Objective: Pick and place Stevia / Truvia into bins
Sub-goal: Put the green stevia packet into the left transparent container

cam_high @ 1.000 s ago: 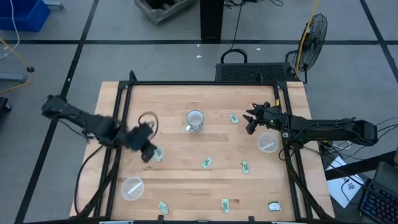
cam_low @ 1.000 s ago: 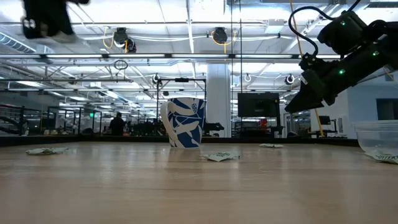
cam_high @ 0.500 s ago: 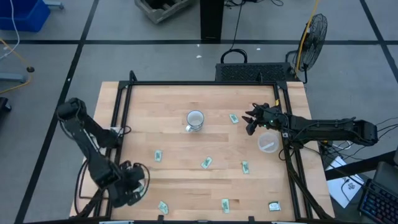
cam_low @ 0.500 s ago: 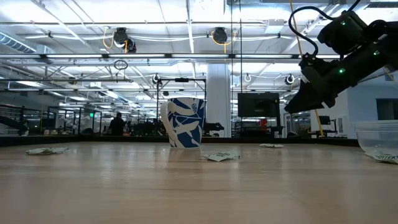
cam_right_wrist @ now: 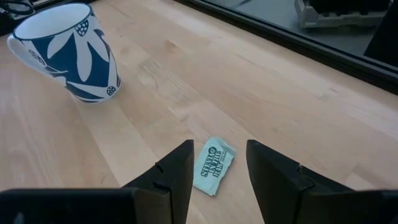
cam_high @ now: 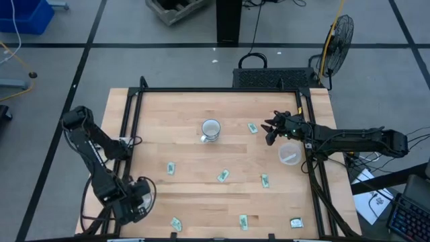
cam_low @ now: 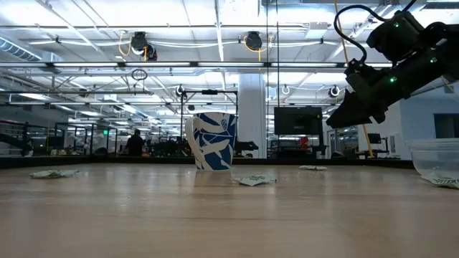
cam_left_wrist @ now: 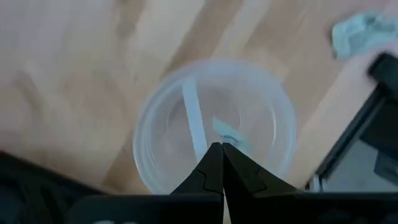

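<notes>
My left gripper (cam_high: 136, 200) hangs over the left bin (cam_left_wrist: 214, 127), a clear round tub near the table's near left corner, and is shut on a pale green Stevia sachet (cam_left_wrist: 229, 134). A white strip (cam_left_wrist: 194, 123) lies inside that tub. My right gripper (cam_right_wrist: 219, 149) is open above the table by its right edge, a finger on either side of a flat sachet (cam_right_wrist: 213, 165) without touching it. That sachet (cam_high: 252, 128) lies right of the mug. The right bin (cam_high: 289, 154) sits just nearer than the right gripper (cam_high: 271, 132). Several more sachets lie flat across the near half, such as one (cam_high: 222, 176). My left gripper pinches the small sachet between its two shut fingertips (cam_left_wrist: 214, 163), coming from above and pointing down. The sachet's free part (cam_left_wrist: 231, 137) sticks out past the tips, lifted clear over the open tub. How much of it sits between the fingers is hidden by them.
A white and blue mug (cam_high: 211, 129) stands upright at the table's middle, far side. A black frame rail (cam_high: 127, 144) runs along the left edge and another (cam_high: 310, 171) along the right. A sachet (cam_high: 176, 223) lies just right of the left bin.
My left arm has swung fast from the table's left middle, beside the sachet lying there, toward the near left corner and now stands over the left bin. That sachet stayed on the table. My right gripper has kept its place over its sachet.
</notes>
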